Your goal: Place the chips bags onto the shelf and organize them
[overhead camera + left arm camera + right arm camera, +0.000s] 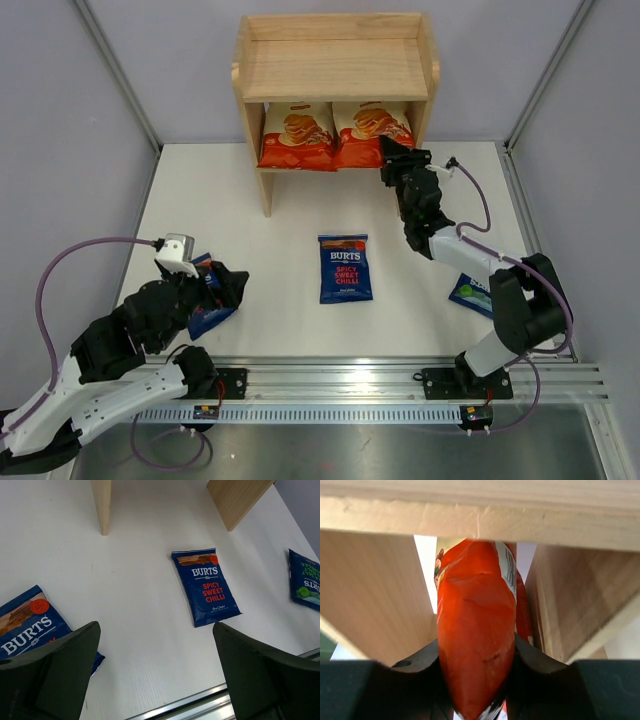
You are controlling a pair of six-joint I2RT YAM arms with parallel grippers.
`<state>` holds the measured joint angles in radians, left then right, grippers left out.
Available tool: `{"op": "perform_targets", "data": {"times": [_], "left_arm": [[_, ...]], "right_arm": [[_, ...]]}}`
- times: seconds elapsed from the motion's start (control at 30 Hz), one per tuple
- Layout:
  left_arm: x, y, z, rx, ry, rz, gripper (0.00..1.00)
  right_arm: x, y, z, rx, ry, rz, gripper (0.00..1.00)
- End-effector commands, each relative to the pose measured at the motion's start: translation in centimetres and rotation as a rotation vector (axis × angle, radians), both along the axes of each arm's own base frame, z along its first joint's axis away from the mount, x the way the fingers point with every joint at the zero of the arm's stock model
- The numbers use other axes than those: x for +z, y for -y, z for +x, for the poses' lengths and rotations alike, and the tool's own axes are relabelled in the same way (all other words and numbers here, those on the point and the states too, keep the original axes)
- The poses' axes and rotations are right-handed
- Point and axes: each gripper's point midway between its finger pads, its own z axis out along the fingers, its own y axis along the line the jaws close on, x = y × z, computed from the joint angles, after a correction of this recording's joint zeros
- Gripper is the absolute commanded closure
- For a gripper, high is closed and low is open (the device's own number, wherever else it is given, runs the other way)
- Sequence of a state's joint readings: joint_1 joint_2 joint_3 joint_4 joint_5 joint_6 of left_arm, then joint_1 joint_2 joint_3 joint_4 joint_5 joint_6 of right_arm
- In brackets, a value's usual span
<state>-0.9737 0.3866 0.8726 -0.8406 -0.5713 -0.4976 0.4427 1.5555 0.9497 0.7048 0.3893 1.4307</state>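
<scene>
The light unpainted wooden two-tier shelf (335,68) is set at the far side of the white counter (270,240), and its top tier is bare. Two glossy cream-and-red-orange Cassava Chips bags are stood side by side on the lower tier, with their inner edges meeting. The right-hand Cassava bag (372,135) is clamped near its lower right edge by the right fingers (417,662). In the right wrist view its orange film is seen bulging between them, just under the upper board and beside the right side panel. The left-hand Cassava bag (297,137) is gripped by nothing. Three smaller dark blue Burts bags are laid flat on the counter. A red-labelled Burts bag (345,268) is in the middle, just in front of the shelf. A second red-labelled Burts bag (27,625) lies at the left, partly under the left fingers (60,670), which are spread wide above it and hold nothing. A green-labelled Burts bag (468,293) lies at the right, partly hidden by the right arm (500,290). The bags are judged to be light, puffed with air and slick-skinned, with brittle contents. A hard squeeze across the belly could crush the chips or let the film slide out. A flat crimped seam or a thin side edge is judged the better hold, taken with gentle pressure. The flat bags sit flush with the counter, so an edge would probably need to be caught first.
</scene>
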Motion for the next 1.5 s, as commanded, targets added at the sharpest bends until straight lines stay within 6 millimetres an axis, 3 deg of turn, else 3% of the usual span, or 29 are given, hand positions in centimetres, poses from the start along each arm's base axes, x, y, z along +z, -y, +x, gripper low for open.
{"op": "perform_targets", "data": {"times": [0.0, 0.17, 0.37, 0.4, 0.47, 0.63, 0.8, 1.07, 1.2, 1.23, 1.3, 1.47], "left_arm": [[0.9, 0.8, -0.1, -0.045, 0.038, -0.038, 0.01], [1.1, 0.8, -0.3, -0.054, 0.045, -0.051, 0.01], [1.2, 0.8, -0.4, -0.059, 0.050, -0.055, 0.01], [1.2, 0.8, -0.4, -0.059, 0.048, -0.055, 0.01], [1.1, 0.7, -0.4, -0.058, 0.048, -0.057, 0.01], [1.3, 0.6, -0.6, -0.059, 0.055, -0.069, 0.01], [1.4, 0.3, -0.6, -0.052, 0.061, -0.073, 0.01], [1.3, 0.1, -0.5, -0.040, 0.059, -0.074, 0.01], [1.3, 0.2, -0.5, -0.040, 0.057, -0.070, 0.01], [1.2, 0.2, -0.5, -0.040, 0.054, -0.066, 0.01], [1.2, 0.2, -0.5, -0.040, 0.052, -0.068, 0.01], [1.3, -0.2, -0.5, -0.025, 0.059, -0.078, 0.01]], "right_arm": [[4.4, 2.5, 2.1, -0.128, 0.097, 0.069, 0.74], [2.8, 1.9, 3.7, -0.131, 0.036, 0.014, 0.70], [0.3, 0.9, 3.4, -0.073, -0.090, -0.060, 0.57], [0.1, 0.8, 3.3, -0.066, -0.114, -0.073, 0.54], [-0.2, 1.0, 3.2, -0.060, -0.175, -0.125, 0.36], [-1.4, 1.6, 2.3, -0.042, -0.346, -0.234, 0.20], [-2.0, 1.8, 1.4, 0.001, -0.434, -0.272, 0.13], [-1.4, 2.3, -1.0, 0.021, -0.434, -0.252, 0.17], [-0.5, 2.5, -1.7, 0.018, -0.385, -0.201, 0.31], [-0.2, 2.6, -1.7, 0.011, -0.372, -0.194, 0.41], [-0.2, 2.7, -1.5, 0.003, -0.367, -0.187, 0.49], [-0.9, 2.6, -0.2, -0.019, -0.364, -0.173, 0.56]]}}
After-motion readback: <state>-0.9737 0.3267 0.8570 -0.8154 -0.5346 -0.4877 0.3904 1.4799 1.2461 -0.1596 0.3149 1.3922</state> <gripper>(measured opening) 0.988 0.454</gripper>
